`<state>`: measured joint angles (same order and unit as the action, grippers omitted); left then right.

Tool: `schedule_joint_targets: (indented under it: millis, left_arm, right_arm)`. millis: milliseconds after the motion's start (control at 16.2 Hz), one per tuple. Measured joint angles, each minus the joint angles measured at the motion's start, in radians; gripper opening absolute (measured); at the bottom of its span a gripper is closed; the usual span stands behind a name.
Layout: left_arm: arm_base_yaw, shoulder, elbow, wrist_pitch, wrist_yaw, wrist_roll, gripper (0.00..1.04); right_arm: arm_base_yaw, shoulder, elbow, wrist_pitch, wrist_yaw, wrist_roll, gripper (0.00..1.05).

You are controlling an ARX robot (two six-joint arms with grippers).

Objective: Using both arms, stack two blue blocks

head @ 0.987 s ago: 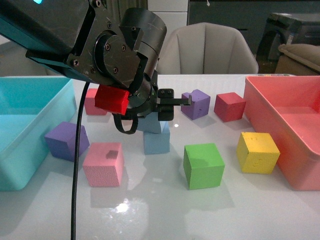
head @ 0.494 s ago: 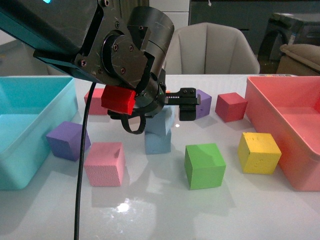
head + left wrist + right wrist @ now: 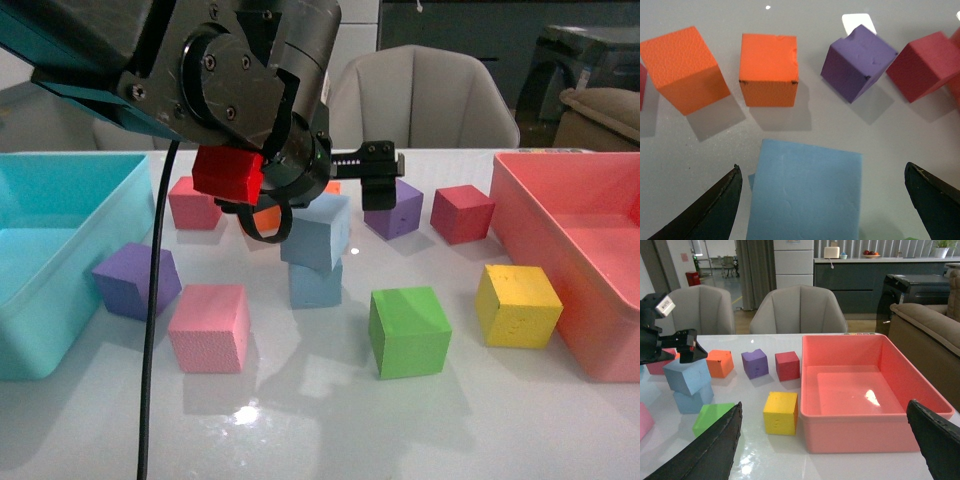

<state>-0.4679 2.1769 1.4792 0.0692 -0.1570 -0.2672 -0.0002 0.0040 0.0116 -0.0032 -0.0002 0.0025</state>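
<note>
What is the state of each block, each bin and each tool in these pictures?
upper blue block: tilted on the lower one, not gripped
lower blue block: on the table
left tool: open, wide of the upper block
right tool: open, holds nothing
pink bin: empty
turquoise bin: nothing seen inside
other blocks: single on the table

Two sky-blue blocks (image 3: 316,245) sit at the frame's centre, below a black arm (image 3: 200,70) with a red pad (image 3: 229,174). Lower down are pink (image 3: 208,327), green (image 3: 408,331) and yellow (image 3: 517,305) cubes; a turquoise bin (image 3: 60,250) left, a pink bin (image 3: 580,240) right.
</note>
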Motion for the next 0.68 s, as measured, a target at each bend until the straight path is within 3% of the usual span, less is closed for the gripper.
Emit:
schedule_joint_targets:
  millis: [370,679]
  left_arm:
    - [0.034,-0.324,-0.429,0.307,0.082,0.137,0.98]
    - [0.196,-0.676,-0.883,0.404,0.211,0.260,0.98]
  right_arm:
    - [0.000,0.000,0.000,0.000,0.000,0.000,0.98]
    - [0.000,0.000,0.000,0.000,0.000,0.000,0.98]
